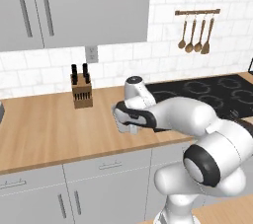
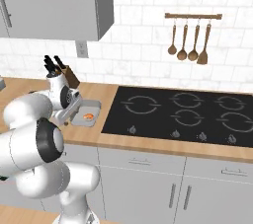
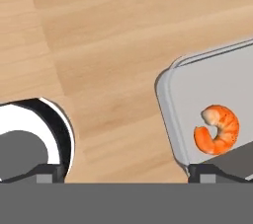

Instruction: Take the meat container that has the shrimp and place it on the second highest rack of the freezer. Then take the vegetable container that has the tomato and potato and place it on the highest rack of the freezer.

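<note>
- On your far left in the right base view, the knife block [image 2: 63,72] stands on the wooden counter [image 2: 106,94] against the tiled wall.
- Next, your gripper [image 2: 70,115] hangs low over the counter, fingers spread wide, pinching nothing.
- Just beside it lies the meat container [image 2: 94,106], flat on the counter, with the shrimp [image 2: 88,116] inside near its front edge.
- Right of the tray, you see the black cooktop [image 2: 188,114].
</note>
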You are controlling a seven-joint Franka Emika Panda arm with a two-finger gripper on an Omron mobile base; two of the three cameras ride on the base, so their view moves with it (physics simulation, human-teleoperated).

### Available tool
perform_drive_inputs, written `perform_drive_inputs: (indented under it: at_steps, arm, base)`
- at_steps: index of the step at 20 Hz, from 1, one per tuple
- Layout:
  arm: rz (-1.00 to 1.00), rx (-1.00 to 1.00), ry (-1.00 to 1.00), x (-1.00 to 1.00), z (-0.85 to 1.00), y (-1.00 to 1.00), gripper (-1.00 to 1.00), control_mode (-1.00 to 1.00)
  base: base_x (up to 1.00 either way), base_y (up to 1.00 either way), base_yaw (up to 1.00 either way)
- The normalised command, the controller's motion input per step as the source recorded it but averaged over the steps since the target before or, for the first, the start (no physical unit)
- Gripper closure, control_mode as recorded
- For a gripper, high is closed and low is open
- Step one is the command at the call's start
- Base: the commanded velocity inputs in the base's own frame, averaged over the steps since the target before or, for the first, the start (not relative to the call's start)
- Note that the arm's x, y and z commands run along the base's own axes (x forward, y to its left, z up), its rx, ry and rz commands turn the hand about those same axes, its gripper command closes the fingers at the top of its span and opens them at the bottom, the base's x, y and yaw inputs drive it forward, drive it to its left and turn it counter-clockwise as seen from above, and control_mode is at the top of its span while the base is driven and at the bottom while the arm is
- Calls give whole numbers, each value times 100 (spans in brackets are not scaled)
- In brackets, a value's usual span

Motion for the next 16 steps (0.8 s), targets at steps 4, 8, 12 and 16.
perform_drive_inputs:
  at_steps: [4, 8, 12, 16]
  arm:
    - [1, -3, 5, 42, -28, 8, -100, -100]
    - [2, -1, 0, 27, -27, 1, -100, -100]
    - [4, 0, 0, 26, -39, 0, -100, -100]
    - [4, 0, 0, 26, -37, 0, -100, -100]
  base:
    - [0, 0, 0]
    - [0, 0, 0]
    - [0, 0, 0]
    - [0, 0, 0]
